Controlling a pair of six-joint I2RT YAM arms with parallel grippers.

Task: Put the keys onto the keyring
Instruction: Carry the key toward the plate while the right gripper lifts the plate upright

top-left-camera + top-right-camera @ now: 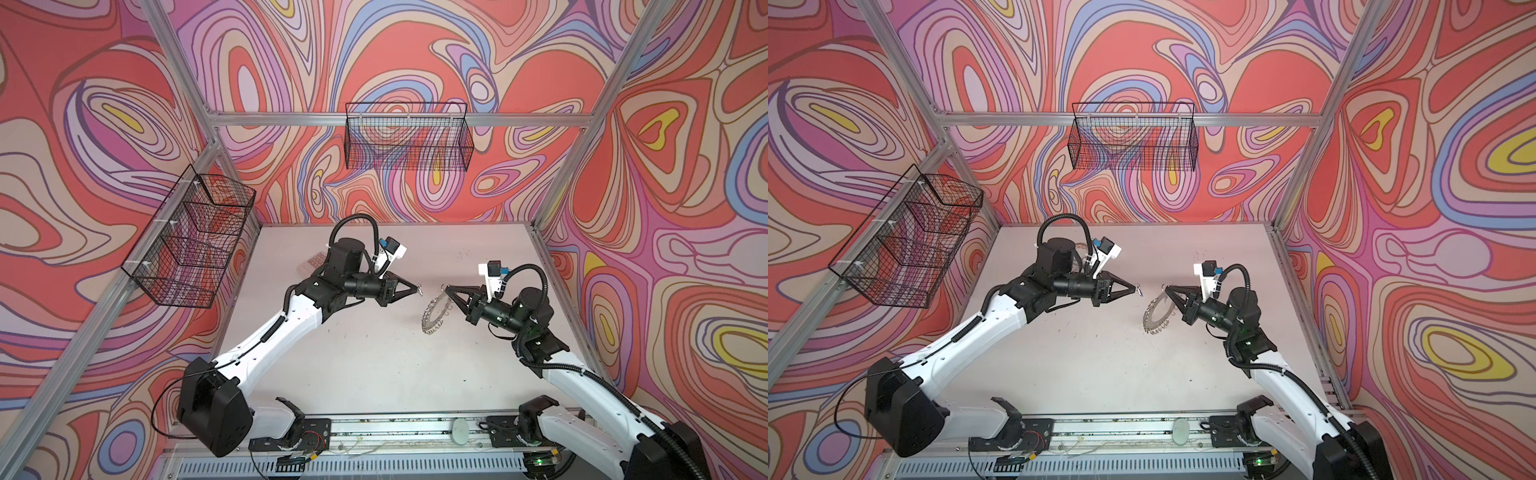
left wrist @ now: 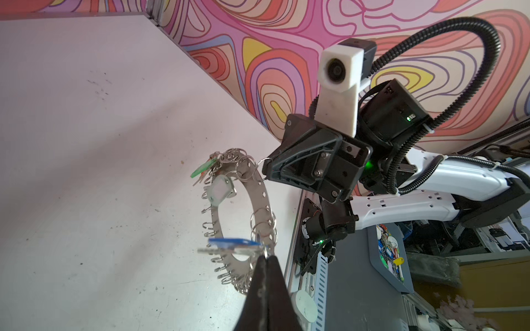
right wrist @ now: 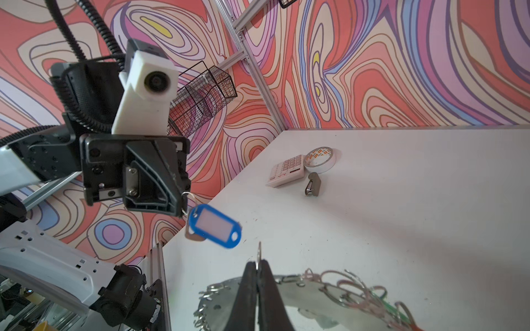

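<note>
White counter [image 1: 353, 353] below, left fingers [image 2: 258, 292] clamp the unthreaded blue-tagged silver key [image 3: 213, 226], right fingers [image 3: 249, 295] clamp the looped grey metal keyring [image 2: 258, 200], already carrying a green-tagged key [image 2: 203, 169] and a mint-tagged key [image 2: 219, 190].

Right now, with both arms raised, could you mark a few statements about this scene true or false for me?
1. The left gripper pinches the small ring of the blue-tagged key. True.
2. The keyring lies flat. False: the right gripper holds it up on edge by a rim loop.
3. A green-tagged key hangs on the keyring. True.
4. The calculator lies on top of the tape roll. False: it lies beside it, on the table.
</note>
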